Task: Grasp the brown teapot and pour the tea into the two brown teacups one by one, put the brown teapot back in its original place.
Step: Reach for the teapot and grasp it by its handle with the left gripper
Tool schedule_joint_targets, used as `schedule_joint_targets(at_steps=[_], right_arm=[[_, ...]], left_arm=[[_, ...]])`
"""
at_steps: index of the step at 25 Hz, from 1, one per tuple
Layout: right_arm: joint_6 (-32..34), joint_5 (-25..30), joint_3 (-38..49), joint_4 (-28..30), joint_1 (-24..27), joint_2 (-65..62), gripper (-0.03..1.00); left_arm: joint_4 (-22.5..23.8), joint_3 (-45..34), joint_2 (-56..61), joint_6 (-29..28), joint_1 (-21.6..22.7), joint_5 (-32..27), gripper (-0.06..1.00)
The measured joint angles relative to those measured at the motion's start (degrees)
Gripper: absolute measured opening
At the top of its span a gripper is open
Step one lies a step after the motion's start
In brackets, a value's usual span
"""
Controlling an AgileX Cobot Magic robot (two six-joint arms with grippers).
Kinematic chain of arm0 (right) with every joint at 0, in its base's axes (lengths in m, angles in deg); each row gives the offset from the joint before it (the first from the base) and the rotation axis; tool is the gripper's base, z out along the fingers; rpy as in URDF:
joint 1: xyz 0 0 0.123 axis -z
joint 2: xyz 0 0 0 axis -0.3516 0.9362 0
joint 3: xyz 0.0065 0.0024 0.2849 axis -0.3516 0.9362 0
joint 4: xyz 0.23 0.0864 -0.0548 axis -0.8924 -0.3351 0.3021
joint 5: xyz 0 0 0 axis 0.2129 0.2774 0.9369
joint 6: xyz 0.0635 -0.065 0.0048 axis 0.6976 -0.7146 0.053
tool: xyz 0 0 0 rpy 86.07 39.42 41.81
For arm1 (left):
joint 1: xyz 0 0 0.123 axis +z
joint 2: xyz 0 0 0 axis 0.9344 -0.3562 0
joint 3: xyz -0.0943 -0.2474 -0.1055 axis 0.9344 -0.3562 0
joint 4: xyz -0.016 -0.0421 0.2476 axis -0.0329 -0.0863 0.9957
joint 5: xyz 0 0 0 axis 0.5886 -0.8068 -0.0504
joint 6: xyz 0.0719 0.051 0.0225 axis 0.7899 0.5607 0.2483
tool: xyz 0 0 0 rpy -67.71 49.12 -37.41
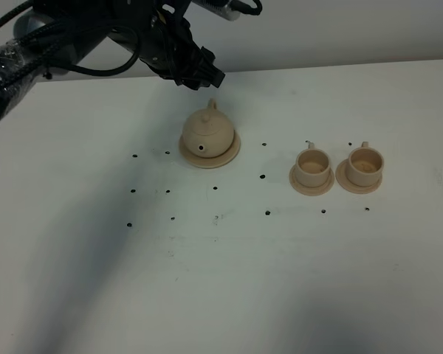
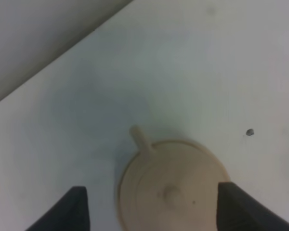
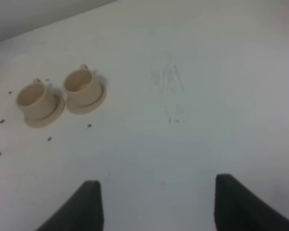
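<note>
The brown teapot (image 1: 207, 131) sits on its wide saucer, the original place (image 1: 231, 152), left of the table's middle. My left gripper (image 1: 202, 77) hangs open above and just behind the pot. In the left wrist view its dark fingers (image 2: 70, 211) flank the teapot (image 2: 171, 192), whose lid knob faces up, without touching it. The two brown teacups (image 1: 313, 165) (image 1: 366, 163) stand side by side on small saucers to the right, and also show in the right wrist view (image 3: 32, 97) (image 3: 82, 84). No tea is visible. My right gripper (image 3: 156, 207) is open and holds nothing.
Small dark dots (image 1: 215, 187) mark the white table (image 1: 229, 280) around the pot and cups. The left arm (image 1: 66, 44) with its black cables reaches in from the upper left. A pale wall runs behind the table's far edge (image 1: 340, 65).
</note>
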Motion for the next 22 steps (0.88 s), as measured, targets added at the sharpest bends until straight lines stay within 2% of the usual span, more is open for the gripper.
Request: schedule_joint_targets(at_steps=[18, 22], right_arm=[[0.0, 0.0, 0.0, 0.0, 0.0, 0.0, 0.49], [0.0, 0.0, 0.0, 0.0, 0.0, 0.0, 0.49]], left_arm=[[-0.1, 0.0, -8.1, -6.7, 0.0, 13.1, 0.57], [-0.1, 2.2, -10.7, -7.8, 0.0, 14.0, 0.56]])
